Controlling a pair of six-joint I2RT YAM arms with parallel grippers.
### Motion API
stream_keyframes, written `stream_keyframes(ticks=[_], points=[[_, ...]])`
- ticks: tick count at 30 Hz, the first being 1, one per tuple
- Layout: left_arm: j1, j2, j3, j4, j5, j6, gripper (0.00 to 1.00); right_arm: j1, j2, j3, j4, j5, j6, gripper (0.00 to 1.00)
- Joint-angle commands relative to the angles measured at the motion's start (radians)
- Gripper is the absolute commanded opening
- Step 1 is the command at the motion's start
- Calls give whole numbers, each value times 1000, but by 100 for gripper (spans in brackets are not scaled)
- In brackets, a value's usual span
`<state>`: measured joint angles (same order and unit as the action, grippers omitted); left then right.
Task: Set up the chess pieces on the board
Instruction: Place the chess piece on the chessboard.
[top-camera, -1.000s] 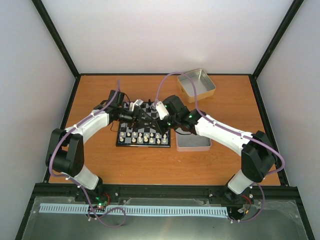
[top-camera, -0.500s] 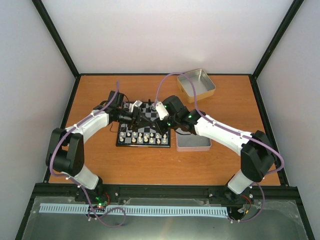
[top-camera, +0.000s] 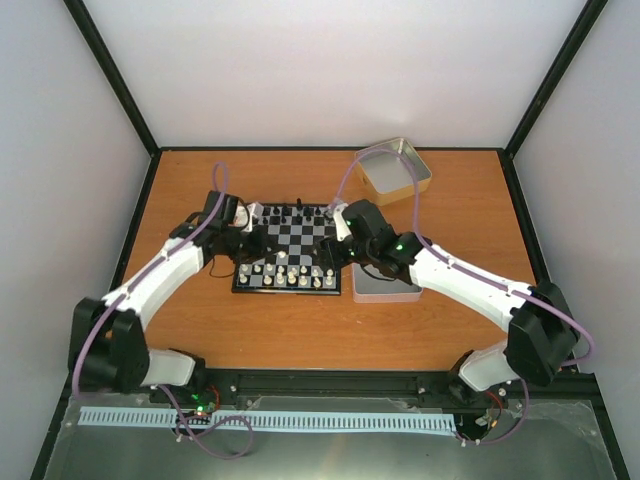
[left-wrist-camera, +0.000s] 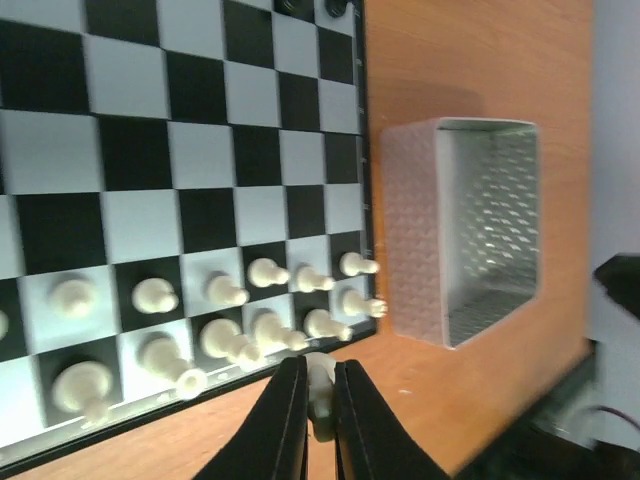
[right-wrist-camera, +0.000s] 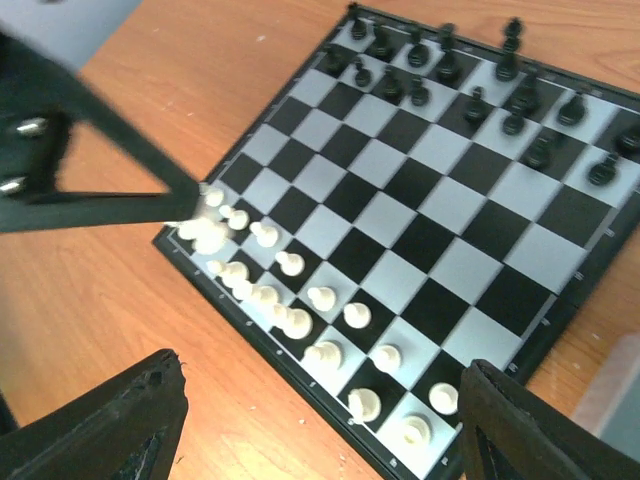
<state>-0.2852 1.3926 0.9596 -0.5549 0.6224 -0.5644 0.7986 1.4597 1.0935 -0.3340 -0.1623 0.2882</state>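
Observation:
The board (top-camera: 300, 236) lies mid-table, with cream-white chess pieces (top-camera: 285, 275) in two rows along its near side. My left gripper (top-camera: 246, 258) hovers over the board's left half. In the left wrist view it (left-wrist-camera: 320, 400) is shut on a single white piece (left-wrist-camera: 320, 375), above the board. My right gripper (top-camera: 337, 250) is at the board's right side. Its fingers (right-wrist-camera: 100, 425) stand wide open with nothing between them, over the white rows (right-wrist-camera: 320, 298). The left gripper's held piece (right-wrist-camera: 207, 237) shows blurred there.
Black pieces (right-wrist-camera: 440, 65) stand in two rows on the far side of the board (right-wrist-camera: 420, 230). A shallow metal tin (top-camera: 385, 287) sits against the board's right edge, partly under my right arm, and shows again in the left wrist view (left-wrist-camera: 465, 230). Another tin (top-camera: 393, 170) lies at the back right.
Both grippers met over the board's middle and have drawn apart. The left one shut and moved back to the left. The right one opened wide and backed off to the right.

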Motion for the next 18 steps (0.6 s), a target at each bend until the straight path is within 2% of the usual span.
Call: stream_keyframes(ticks=[1, 7, 18], points=[[-100, -128, -53, -29, -432, 51, 1, -6, -47, -71, 53, 137, 122, 74], [-156, -142, -103, -83, -696, -15, 1, -9, -70, -112, 46, 202, 158, 74], [-158, -133, -203, 35, -658, 45, 1, -9, -101, -140, 22, 236, 160, 74]])
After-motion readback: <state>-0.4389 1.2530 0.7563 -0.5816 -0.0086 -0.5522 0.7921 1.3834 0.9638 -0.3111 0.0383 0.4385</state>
